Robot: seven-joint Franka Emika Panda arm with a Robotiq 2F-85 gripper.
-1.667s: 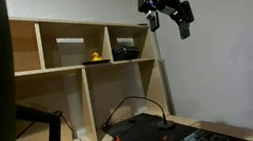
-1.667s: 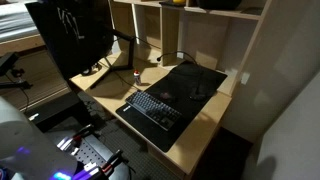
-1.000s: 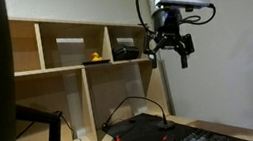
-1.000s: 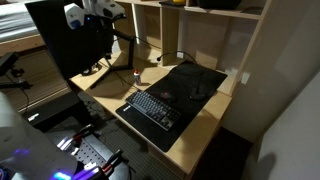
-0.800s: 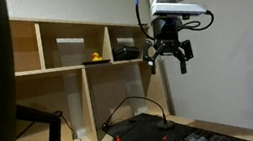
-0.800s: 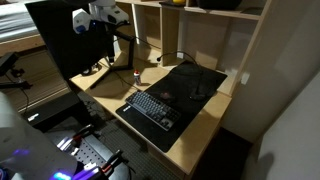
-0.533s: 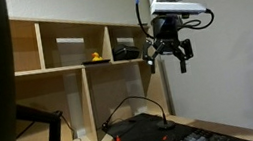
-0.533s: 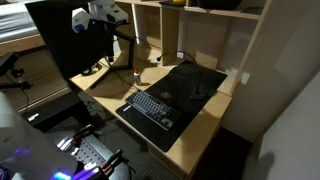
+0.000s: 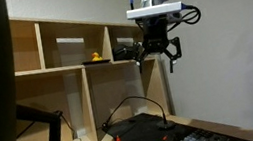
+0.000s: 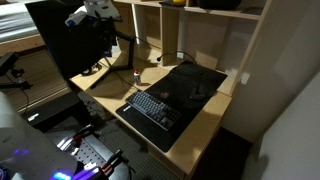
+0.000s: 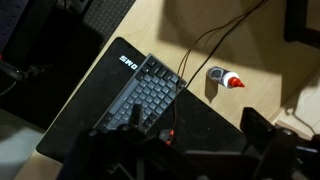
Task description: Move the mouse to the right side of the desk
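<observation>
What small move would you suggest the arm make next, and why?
Probably lower the gripper toward the dark desk beside the keyboard. It hangs open and empty at shelf height, well above the desk, and the mouse is hard to make out; a red glint by the keyboard in the wrist view may mark it.
</observation>
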